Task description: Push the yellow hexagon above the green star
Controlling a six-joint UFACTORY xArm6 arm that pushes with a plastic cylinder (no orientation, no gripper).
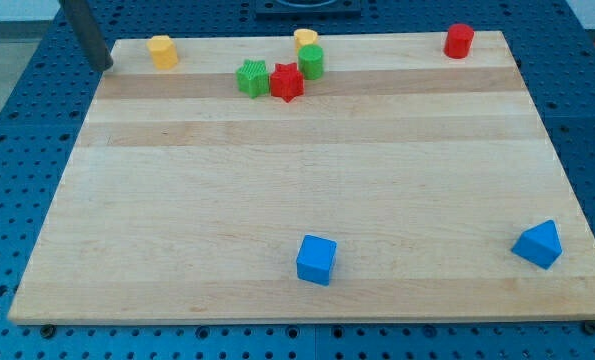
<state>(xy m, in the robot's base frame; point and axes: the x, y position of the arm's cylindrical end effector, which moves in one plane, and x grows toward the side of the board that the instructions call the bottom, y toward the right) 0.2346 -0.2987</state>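
The yellow hexagon (pixel 162 51) sits near the top left corner of the wooden board (pixel 297 190). The green star (pixel 252 78) lies to its right and a little lower, touching a red star (pixel 287 82). My tip (pixel 104 66) is at the board's top left edge, just left of the yellow hexagon and apart from it.
A green cylinder (pixel 311 62) and a yellow block (pixel 305 39) sit behind the red star. A red cylinder (pixel 459 40) stands at the top right. A blue cube (pixel 316 259) is at the bottom centre and a blue block (pixel 538 244) at the bottom right.
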